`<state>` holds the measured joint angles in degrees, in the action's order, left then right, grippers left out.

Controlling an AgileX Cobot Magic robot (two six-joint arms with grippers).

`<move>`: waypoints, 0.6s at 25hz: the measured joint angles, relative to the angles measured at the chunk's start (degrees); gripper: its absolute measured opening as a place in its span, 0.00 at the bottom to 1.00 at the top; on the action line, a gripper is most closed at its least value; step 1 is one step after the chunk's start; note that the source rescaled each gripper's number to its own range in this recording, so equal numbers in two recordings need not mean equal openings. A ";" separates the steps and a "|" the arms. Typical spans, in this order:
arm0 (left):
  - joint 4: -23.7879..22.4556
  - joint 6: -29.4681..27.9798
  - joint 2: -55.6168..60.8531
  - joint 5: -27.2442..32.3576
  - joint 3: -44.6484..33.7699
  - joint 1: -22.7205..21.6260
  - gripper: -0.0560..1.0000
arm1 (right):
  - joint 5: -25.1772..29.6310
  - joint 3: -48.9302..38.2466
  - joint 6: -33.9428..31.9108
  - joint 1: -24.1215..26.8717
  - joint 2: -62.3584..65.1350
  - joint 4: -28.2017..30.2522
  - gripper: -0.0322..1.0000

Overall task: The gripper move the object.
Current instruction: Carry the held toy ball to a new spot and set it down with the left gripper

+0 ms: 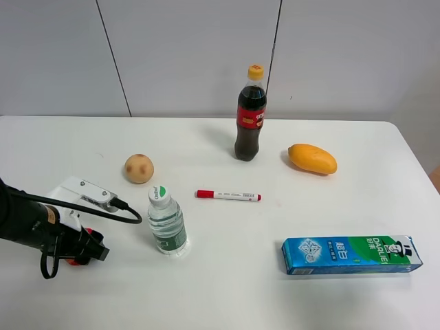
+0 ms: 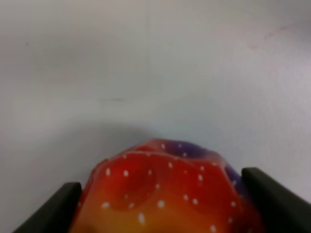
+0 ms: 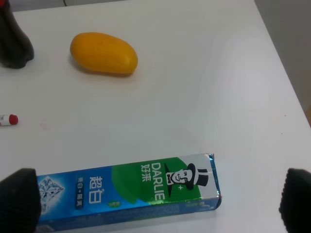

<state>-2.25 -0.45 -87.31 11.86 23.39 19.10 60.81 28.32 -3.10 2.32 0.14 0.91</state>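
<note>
- Object (image 2: 165, 194), bumpy red-yellow ball w/ purple patch, front-left of table (image 1: 275, 302), pinched between left gripper (image 1: 88, 249) fingers (image 2: 51, 206).
- Open your left gripper; let go of ball where it is, clear of water bottle (image 1: 167, 223).
- Right gripper (image 3: 158, 194) gapes wide nr toothpaste box (image 3: 97, 194); leave it parked.
</note>
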 joint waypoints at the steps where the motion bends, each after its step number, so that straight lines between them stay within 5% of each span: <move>1: 0.00 0.00 0.00 0.00 0.00 0.00 0.09 | 0.00 0.00 0.00 0.00 0.00 0.00 1.00; 8: -0.04 0.00 0.00 0.72 0.00 0.00 0.09 | 0.00 0.00 0.00 0.00 0.00 0.00 1.00; 12: -0.07 0.00 0.00 0.52 0.00 0.00 0.21 | 0.00 0.00 0.00 0.00 0.00 0.00 1.00; 15: -0.11 0.00 0.00 -0.37 0.00 0.00 0.43 | 0.00 0.00 0.00 0.00 0.00 0.00 1.00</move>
<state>-2.36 -0.45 -87.31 11.49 23.39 19.10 60.81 28.32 -3.10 2.32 0.14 0.91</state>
